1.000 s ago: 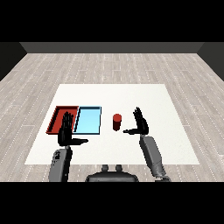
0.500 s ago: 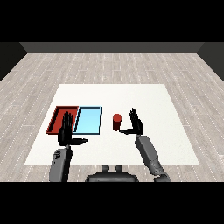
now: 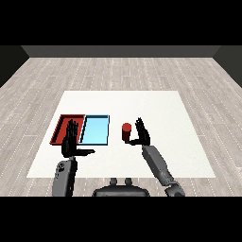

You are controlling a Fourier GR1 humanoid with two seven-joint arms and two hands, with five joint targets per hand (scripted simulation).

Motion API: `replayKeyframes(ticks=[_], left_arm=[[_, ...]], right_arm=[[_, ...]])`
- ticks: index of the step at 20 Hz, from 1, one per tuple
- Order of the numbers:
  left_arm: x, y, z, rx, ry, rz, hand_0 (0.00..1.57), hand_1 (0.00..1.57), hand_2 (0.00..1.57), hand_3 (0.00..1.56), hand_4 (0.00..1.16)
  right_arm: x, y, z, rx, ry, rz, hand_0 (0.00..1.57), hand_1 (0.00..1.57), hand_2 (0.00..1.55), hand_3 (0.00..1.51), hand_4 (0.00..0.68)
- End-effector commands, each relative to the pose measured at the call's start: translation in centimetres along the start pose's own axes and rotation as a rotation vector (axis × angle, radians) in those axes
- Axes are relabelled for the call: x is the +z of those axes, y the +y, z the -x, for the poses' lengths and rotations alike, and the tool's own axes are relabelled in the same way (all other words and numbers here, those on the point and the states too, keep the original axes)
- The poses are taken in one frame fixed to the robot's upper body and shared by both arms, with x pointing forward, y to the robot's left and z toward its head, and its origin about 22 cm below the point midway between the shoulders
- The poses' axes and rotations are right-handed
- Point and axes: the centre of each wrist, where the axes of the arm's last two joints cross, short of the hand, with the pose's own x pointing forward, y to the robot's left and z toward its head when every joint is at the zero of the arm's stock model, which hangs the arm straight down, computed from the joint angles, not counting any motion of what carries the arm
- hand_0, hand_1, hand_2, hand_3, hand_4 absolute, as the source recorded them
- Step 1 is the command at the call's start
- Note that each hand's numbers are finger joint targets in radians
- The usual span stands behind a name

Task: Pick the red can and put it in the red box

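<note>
The red can [image 3: 126, 132] stands upright on the white table, just right of the light blue tray [image 3: 95, 130]. My right hand [image 3: 141, 134] is right beside the can on its right side, fingers straight and raised, thumb reaching toward the can's base; it holds nothing. The red tray [image 3: 63, 125] lies at the left, next to the blue tray. My left hand [image 3: 71, 141] hovers open over the red tray's near right corner, fingers straight, thumb out to the right.
The white table [image 3: 156, 106] stretches behind and to the right of the can. Both trays sit side by side left of centre. Grey plank floor surrounds the table.
My right hand has moved left, closing in on the can from its right side. The left hand and the can have stayed where they were.
</note>
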Motion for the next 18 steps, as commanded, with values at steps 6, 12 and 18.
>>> replayKeyframes(ticks=[6, 12, 18], left_arm=[[1.2, 1.4, 0.8, 0.006, -0.022, 0.003, 0.00, 0.00, 0.00, 0.00, 0.00], [0.3, 0.1, 1.4, 0.024, 0.006, 0.011, 0.00, 0.00, 0.00, 0.00, 0.00], [-1.0, -1.3, 0.5, 0.002, -0.023, 0.023, 0.00, 0.00, 0.00, 0.00, 0.00]], right_arm=[[-2.2, 1.3, 1.3, 0.017, 0.031, -0.002, 0.00, 0.00, 0.00, 0.00, 0.000], [-2.4, 1.4, 0.9, 0.019, 0.046, 0.035, 0.00, 0.00, 0.00, 0.00, 0.000], [-2.6, 0.6, 0.8, 0.016, 0.072, 0.020, 0.00, 0.00, 0.00, 0.00, 0.000]])
